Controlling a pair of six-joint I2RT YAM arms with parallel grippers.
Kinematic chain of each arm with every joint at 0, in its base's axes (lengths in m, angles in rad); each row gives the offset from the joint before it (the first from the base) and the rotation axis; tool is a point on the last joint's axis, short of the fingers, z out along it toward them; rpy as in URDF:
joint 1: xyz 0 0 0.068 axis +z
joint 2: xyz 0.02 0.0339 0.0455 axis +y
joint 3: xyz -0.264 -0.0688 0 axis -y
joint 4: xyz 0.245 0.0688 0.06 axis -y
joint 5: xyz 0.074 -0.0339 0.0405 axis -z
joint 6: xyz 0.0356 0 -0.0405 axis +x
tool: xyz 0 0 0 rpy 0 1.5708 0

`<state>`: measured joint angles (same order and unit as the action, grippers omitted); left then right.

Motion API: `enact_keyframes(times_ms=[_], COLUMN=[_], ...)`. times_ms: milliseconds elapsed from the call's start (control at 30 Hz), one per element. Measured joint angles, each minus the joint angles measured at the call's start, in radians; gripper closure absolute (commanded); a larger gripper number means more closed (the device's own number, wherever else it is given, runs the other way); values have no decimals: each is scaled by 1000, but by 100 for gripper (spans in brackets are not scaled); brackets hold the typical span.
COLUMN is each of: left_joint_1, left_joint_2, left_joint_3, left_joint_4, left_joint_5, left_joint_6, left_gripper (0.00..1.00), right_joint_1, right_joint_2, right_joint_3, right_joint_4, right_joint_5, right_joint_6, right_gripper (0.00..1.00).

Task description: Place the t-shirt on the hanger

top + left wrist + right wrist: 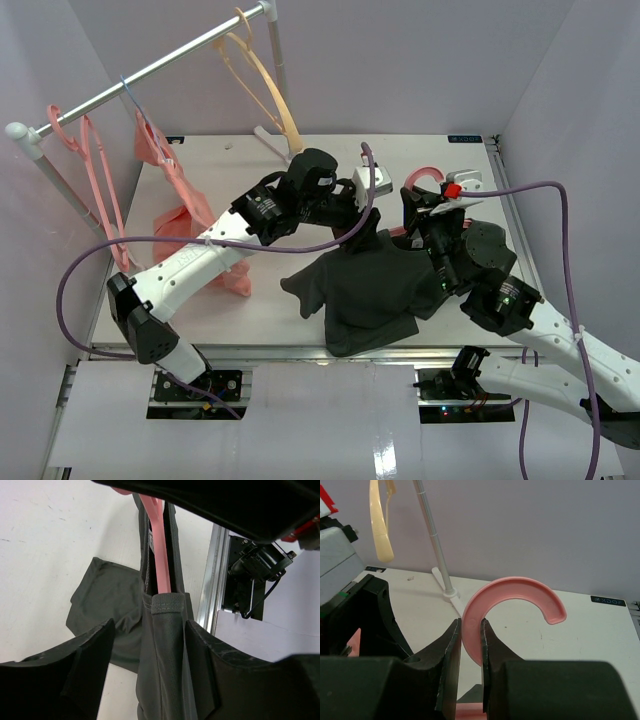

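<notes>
Over the t-shirt (370, 285), left fingers (90, 665) wide, right fingers (447, 655) pinching hanger (515, 587)

1. A white table (400, 150) was enclosed by plain lilac walls (400, 60) behind it and at both sides.
2. A metal clothes rail (160, 65) was set over the table's far left corner.
3. The table was evenly lit.

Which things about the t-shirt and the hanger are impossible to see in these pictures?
Left wrist view: hook of the hanger, behind a dark shape at the top edge.
Top view: the hanger's bar and most of its shoulders, under the t-shirt.
Right wrist view: the t-shirt, behind the right pincer.
</notes>
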<state>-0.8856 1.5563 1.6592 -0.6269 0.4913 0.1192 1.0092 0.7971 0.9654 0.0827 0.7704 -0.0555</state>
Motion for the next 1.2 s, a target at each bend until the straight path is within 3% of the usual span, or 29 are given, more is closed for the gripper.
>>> enact_keyframes(times_ms=[167, 267, 500, 633, 733, 867, 1067, 1200], left_joint_1=[-5, -11, -13, -13, -13, -13, -13, -13], left_joint_2=[29, 30, -7, -42, -57, -44, 1, 24], left_joint_3=[-4, -25, -112, -131, -131, -114, -40, -7], left_joint_4=[0, 0, 3, 3, 11, 9, 6, 6], left_joint_5=[4, 4, -12, -14, -12, -7, 3, 16], left_joint_6=[-4, -5, -4, -6, -13, -23, -30, -33], left_gripper=[44, 57, 61, 60, 45, 41, 40, 46], right_joint_1=[0, 0, 0, 0, 0, 0, 0, 0], right_joint_2=[0, 0, -22, -43, -47, -40, -17, -12], right_joint_3=[-20, -27, -39, -42, -42, -42, -42, -46], right_joint_4=[6, 17, 29, 38, 48, 49, 52, 52], right_joint_5=[1, 9, 50, 66, 66, 62, 48, 39], right_joint_6=[3, 1, -35, -45, -44, -31, -21, -16], right_gripper=[92, 92, 92, 92, 92, 92, 92, 92])
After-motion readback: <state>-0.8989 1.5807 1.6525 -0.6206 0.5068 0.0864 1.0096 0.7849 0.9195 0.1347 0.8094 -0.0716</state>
